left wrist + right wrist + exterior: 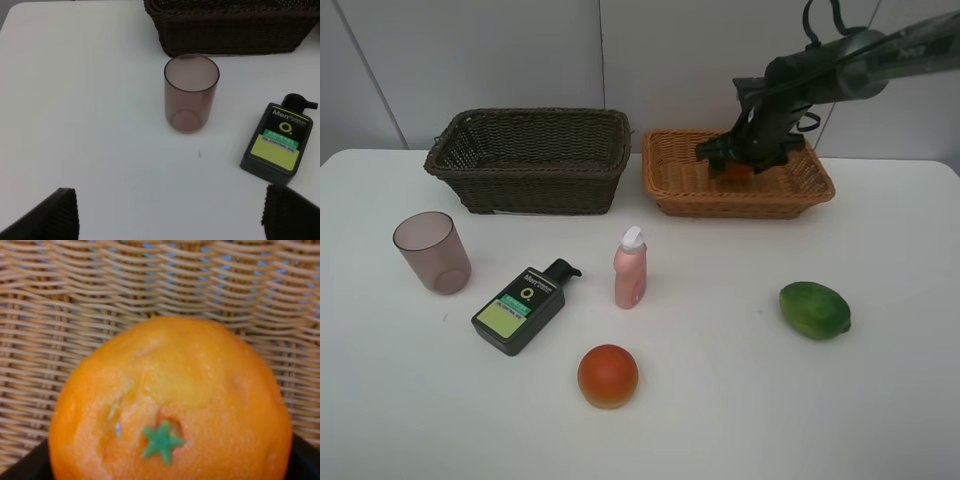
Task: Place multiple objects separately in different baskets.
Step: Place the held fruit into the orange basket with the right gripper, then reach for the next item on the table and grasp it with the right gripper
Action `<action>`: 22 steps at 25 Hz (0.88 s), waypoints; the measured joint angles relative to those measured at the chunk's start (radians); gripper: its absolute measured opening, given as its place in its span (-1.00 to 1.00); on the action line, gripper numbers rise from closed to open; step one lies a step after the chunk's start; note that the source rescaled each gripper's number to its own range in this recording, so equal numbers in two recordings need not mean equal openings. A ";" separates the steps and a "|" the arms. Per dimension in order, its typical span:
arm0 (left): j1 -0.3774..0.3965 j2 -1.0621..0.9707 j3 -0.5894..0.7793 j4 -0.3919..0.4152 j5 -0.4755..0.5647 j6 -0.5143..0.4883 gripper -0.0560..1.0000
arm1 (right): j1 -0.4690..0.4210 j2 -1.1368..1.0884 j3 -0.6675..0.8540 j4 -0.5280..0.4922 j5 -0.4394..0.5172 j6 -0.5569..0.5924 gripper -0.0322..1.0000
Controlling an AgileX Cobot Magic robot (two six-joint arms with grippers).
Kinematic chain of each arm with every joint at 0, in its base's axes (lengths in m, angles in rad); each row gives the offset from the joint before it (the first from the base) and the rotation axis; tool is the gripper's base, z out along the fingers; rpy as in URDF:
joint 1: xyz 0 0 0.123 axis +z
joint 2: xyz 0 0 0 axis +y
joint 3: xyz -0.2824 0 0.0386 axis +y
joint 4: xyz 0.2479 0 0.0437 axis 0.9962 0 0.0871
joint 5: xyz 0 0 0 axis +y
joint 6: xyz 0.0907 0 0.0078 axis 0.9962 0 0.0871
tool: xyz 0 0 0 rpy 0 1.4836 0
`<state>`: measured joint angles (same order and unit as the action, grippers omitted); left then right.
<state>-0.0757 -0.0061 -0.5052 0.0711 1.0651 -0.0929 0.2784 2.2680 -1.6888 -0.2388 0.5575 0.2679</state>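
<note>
While the right gripper (740,163) hung inside the light tan wicker basket (667,190), its jaws pinched the orange (170,400) from either side. The fruit lay directly beneath it, close against the woven floor. The left gripper (172,215) stood spread wide, with the mauve cup (191,95) straight ahead.

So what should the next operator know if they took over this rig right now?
Left gripper: open, empty, facing the cup.
Right gripper: closed on the orange, low in the tan basket.
Done: orange is at its basket, not yet released.
Left: release it. The cup, pump bottle, pink bottle, red-orange fruit and green fruit sit on the table, to sort between the tan basket and the dark basket.
</note>
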 joint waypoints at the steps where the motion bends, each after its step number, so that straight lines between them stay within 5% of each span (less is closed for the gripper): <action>1: 0.000 0.000 0.000 0.000 0.000 0.000 0.91 | 0.000 0.000 0.000 -0.001 -0.003 0.000 0.31; 4: 0.000 0.000 0.000 0.000 0.000 0.000 0.91 | 0.000 0.000 0.000 -0.002 -0.005 0.000 0.40; 9: 0.000 0.000 0.000 0.000 0.000 0.000 0.91 | 0.000 0.000 0.000 -0.023 -0.002 0.000 0.87; 22: 0.000 0.000 0.000 0.000 0.000 0.000 0.91 | 0.048 -0.256 0.077 -0.037 0.210 -0.074 0.94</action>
<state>-0.0757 -0.0061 -0.5052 0.0711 1.0651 -0.0929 0.3269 2.0117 -1.6118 -0.2754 0.7676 0.1941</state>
